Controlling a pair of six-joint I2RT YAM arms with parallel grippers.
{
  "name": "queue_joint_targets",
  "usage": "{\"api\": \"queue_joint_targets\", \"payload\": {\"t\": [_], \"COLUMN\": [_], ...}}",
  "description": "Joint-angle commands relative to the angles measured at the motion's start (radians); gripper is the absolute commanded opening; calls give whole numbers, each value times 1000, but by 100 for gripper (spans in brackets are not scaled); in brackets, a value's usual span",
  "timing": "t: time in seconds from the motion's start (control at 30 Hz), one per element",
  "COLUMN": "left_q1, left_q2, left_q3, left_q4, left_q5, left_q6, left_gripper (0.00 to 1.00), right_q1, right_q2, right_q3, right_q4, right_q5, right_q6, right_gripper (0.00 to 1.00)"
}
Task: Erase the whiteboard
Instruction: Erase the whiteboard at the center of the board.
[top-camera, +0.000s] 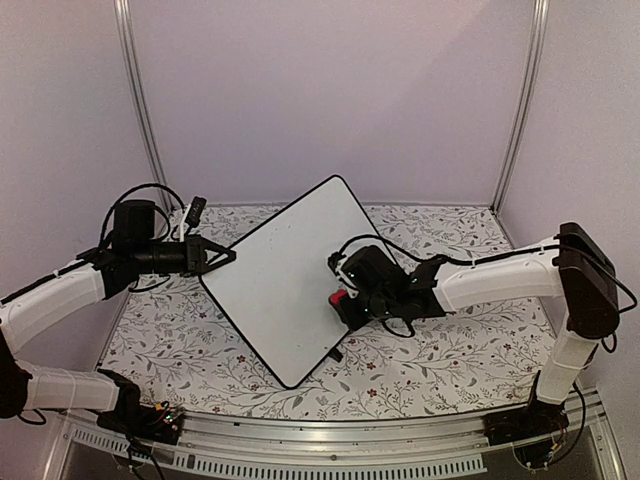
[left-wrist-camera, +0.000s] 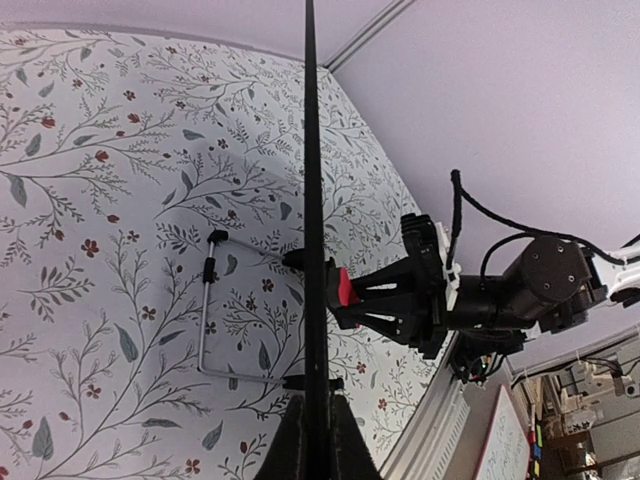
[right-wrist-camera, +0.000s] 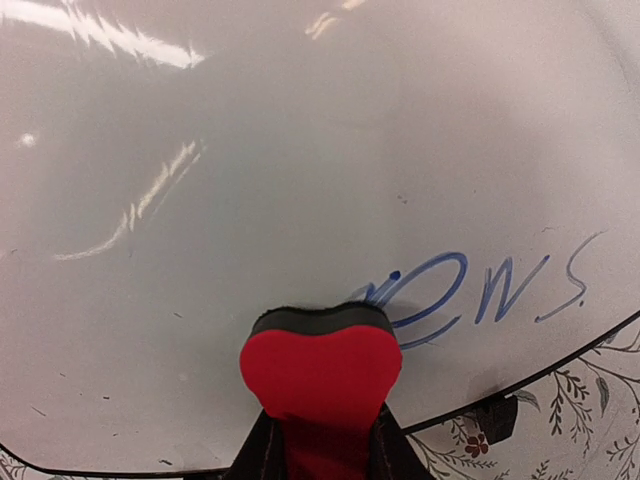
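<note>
The whiteboard is tilted up off the floral table. My left gripper is shut on its left edge. In the left wrist view the whiteboard shows edge-on as a thin black line, with my left gripper clamped on it at the bottom. My right gripper is shut on a red eraser and presses it on the board's lower right part. In the right wrist view the eraser touches the whiteboard just left of blue handwriting. My right gripper is at the bottom edge.
A bent wire stand sticks out behind the board. A small black foot sits on the board's lower edge. The floral tablecloth covers the table. An aluminium rail runs along the near edge. Pale walls enclose the back and sides.
</note>
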Motion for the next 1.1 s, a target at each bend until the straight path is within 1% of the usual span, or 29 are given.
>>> {"api": "queue_joint_targets", "payload": {"t": [0.0, 0.43, 1.07], "left_q1": [-15, -15, -15], "left_q2": [-9, -8, -7], "left_q3": [-14, -13, -16], "left_q4": [14, 14, 15], "left_q5": [82, 84, 82], "left_q6": [32, 32, 32], "left_gripper": [0, 0, 0], "right_q1": [-24, -43, -43], "right_q2": [49, 55, 27], "right_q3": [60, 119, 2], "right_q4": [24, 14, 41], "right_q5": [8, -6, -50], "right_q6": [-27, -55, -14], "right_gripper": [0, 0, 0]}}
